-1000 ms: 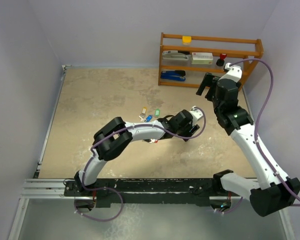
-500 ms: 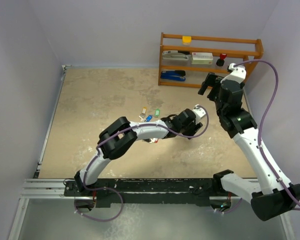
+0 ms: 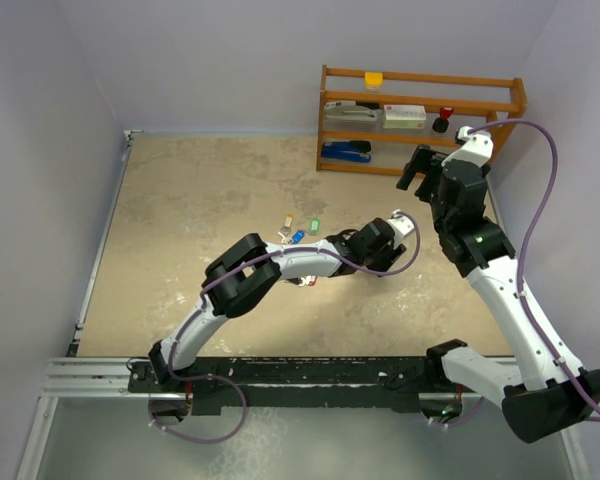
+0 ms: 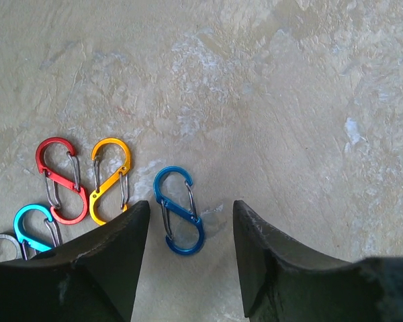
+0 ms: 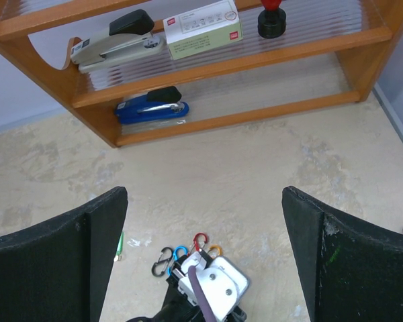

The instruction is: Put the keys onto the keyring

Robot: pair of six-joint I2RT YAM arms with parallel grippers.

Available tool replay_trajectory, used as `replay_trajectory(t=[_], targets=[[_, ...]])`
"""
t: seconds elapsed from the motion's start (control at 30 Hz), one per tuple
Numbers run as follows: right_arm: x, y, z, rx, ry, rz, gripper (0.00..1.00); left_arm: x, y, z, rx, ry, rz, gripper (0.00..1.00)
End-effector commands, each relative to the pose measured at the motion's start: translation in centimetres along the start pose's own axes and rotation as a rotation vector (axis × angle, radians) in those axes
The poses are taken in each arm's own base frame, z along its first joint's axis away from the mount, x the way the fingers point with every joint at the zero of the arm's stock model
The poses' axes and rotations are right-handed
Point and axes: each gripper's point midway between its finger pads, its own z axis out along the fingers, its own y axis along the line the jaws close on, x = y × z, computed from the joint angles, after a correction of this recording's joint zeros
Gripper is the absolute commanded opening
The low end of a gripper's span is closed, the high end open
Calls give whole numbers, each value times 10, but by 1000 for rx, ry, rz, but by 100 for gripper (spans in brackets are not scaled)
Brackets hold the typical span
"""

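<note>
Straddling glossy blue S-shaped clip [image 4: 178, 210] on mottled table [image 4: 269, 100], left gripper [image 4: 191, 203] parted, empty, right gripper [image 5: 203, 192] spread wide, empty

On the beige mottled surface [image 3: 200, 200], a cluster of small keys with yellow, green and blue plastic heads [image 3: 298, 230] lies near the middle. The left arm [image 3: 280, 265] stretches across just beside them, its left claw [image 3: 372, 258] pointing down to their right, jaws hidden from this angle. The right claw [image 3: 412, 167] hangs raised before the orange-brown wooden shelf rack [image 3: 420, 78], which holds a blue stapler [image 3: 346, 151], a grey stapler [image 3: 348, 112] and a white box [image 3: 404, 115].
</note>
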Motion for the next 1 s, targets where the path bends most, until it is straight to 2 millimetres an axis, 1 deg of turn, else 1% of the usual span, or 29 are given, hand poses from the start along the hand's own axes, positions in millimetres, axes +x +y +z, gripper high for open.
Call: replay_trajectory(t=[0.0,0.23,0.7,0.97], targets=[[-33,0,-8,3,-92,29,100,-20,0,5,12,-54,-28,50],[-31,-1,-8,3,-89,25,100,-15,3,7,8,-39,-44,48],[-30,-2,-9,5,-89,24,100,-6,8,6,-4,-8,-63,32],[-28,-2,-9,4,-83,20,100,4,10,5,-14,14,-70,29]])
